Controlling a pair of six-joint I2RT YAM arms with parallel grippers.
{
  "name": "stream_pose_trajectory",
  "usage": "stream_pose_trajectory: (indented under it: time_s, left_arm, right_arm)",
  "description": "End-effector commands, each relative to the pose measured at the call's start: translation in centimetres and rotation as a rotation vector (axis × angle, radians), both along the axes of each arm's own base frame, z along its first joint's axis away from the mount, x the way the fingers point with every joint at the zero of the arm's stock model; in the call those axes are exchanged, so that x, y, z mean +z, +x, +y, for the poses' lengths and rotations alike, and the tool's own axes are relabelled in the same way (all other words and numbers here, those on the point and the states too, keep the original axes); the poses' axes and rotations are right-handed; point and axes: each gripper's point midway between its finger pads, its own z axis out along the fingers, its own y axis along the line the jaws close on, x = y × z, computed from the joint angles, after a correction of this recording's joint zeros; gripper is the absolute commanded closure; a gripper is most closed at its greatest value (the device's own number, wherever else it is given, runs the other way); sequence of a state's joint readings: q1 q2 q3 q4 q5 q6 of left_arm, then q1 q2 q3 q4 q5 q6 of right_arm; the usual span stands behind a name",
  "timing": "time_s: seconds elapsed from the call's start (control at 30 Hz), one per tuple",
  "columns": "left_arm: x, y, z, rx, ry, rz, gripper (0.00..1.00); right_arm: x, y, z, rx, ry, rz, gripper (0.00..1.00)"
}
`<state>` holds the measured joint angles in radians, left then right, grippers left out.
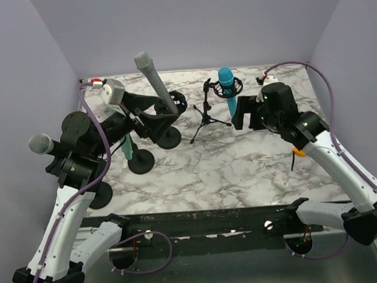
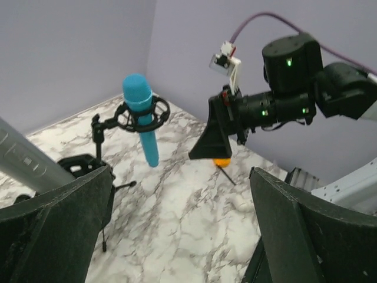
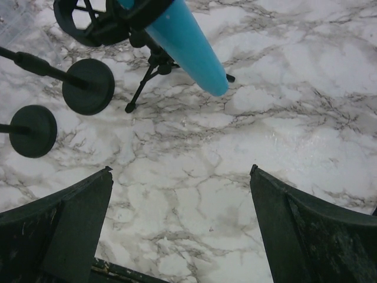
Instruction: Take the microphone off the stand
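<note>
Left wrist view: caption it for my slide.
Blue microphone sits in its tripod stand; open right gripper hovers beside it, not touching.

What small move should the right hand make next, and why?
Probably ease the right hand forward toward the blue microphone until the hand straddles its handle. The hand is open and empty, and it is beside the microphone but apart from it. The microphone still sits in the ring of the tripod stand, so nothing can be lifted out yet.
</note>
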<state>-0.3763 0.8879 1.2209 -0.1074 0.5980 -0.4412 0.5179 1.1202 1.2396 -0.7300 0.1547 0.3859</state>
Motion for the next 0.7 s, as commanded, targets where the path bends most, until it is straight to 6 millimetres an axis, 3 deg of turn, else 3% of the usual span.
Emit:
stream_pose_trajectory:
  time_s: [0.0, 0.13, 0.3, 0.43, 0.67]
  left_arm:
    - [0.3, -1.6, 1.6, 0.071, 0.043, -0.226, 0.01]
    - [0.4, -3.4, 1.7, 0.051, 0.045, -0.327, 0.01]
    - [0.3, -4.2, 1.5, 0.021, 0.033, -0.359, 0.01]
    - [-0.1, -3.8, 1.2, 0.011, 0.036, -0.342, 0.01]
    - [-0.6, -3.4, 0.8, -0.008, 0.034, -0.33, 0.01]
  right_arm:
    - [2.9, 4.0, 1.7, 0.041, -0.03, -0.132, 0.0]
    - [6.0, 6.6, 1.8, 0.017, -0.067, -0.223, 0.05]
    - [8.9, 8.2, 2.3, 0.02, -0.081, -0.285, 0.07]
    - [10.2, 9.4, 2.1, -0.008, -0.103, -0.323, 0.04]
    - [11.6, 11.5, 4.2, 0.046, -0.089, -0.349, 0.1]
